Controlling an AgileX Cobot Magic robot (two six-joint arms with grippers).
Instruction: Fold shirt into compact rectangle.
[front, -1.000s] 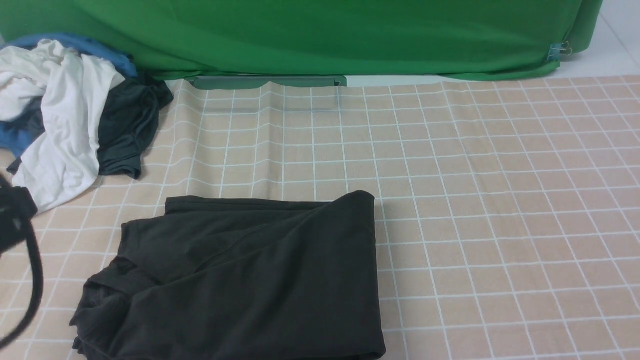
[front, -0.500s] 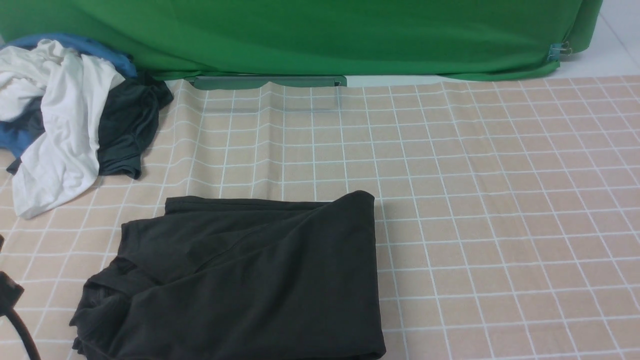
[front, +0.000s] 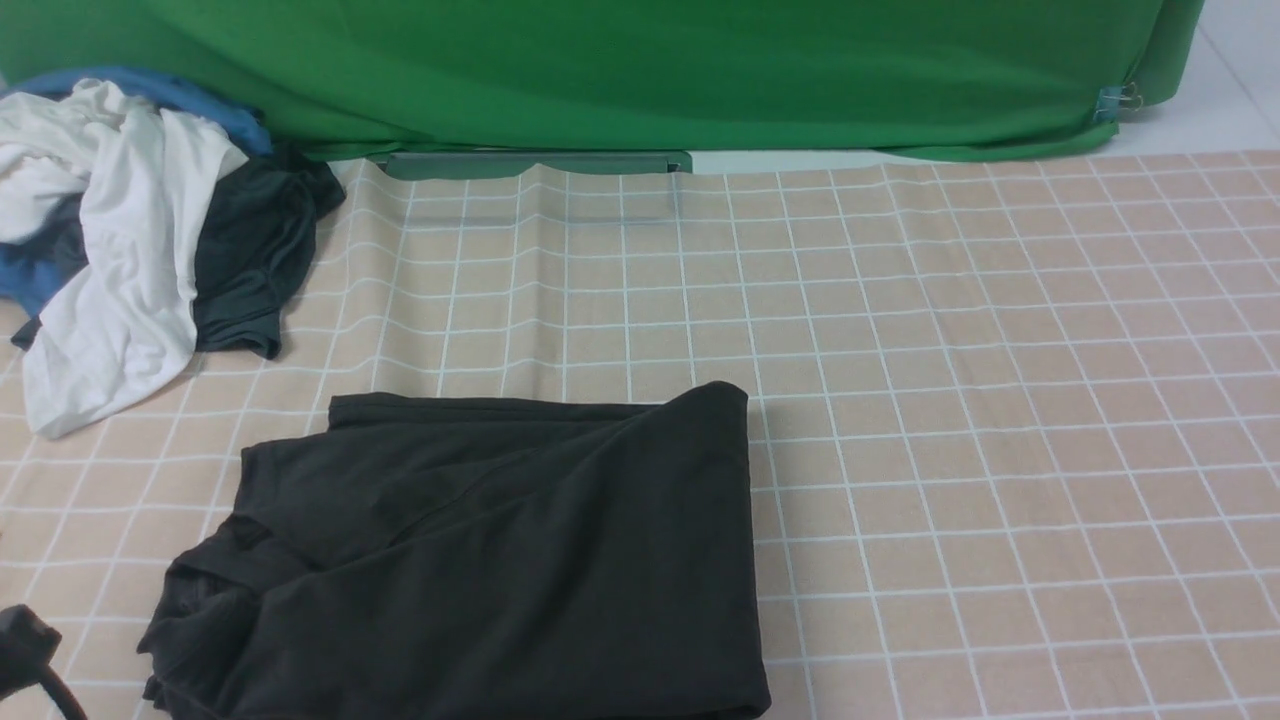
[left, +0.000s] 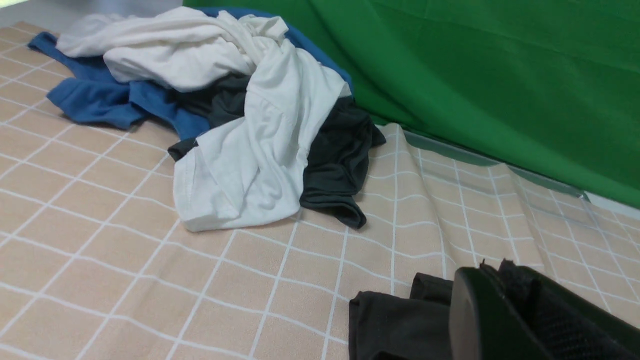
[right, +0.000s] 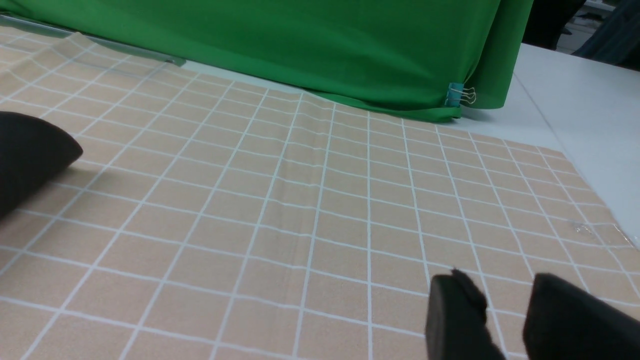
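The shirt (front: 480, 560) lies folded on the checked tablecloth (front: 1000, 400) at the near left of centre in the front view, a roughly rectangular black stack with its right edge straight and its left end uneven, where a bunched layer sticks out. No print shows on the upper face. Neither arm touches it. The left gripper (left: 505, 300) has its fingers pressed together with nothing between them; its wrist view shows the tips high above the table, overlapping the shirt's far edge in the picture, clear of the fabric. The right gripper (right: 505, 310) has its fingers (right: 455, 315) parted by a narrow gap, empty, above bare tablecloth well apart from the shirt, whose right end shows at the edge of that view. Both grippers sit well above the table and off to the sides, which leaves the stack undisturbed. A pile of other clothes (front: 130, 230), white, blue and dark grey, rests at the far left against the green backdrop (front: 640, 70), well apart from the working area. The fold appears nearly complete; the ragged left end may need squaring.
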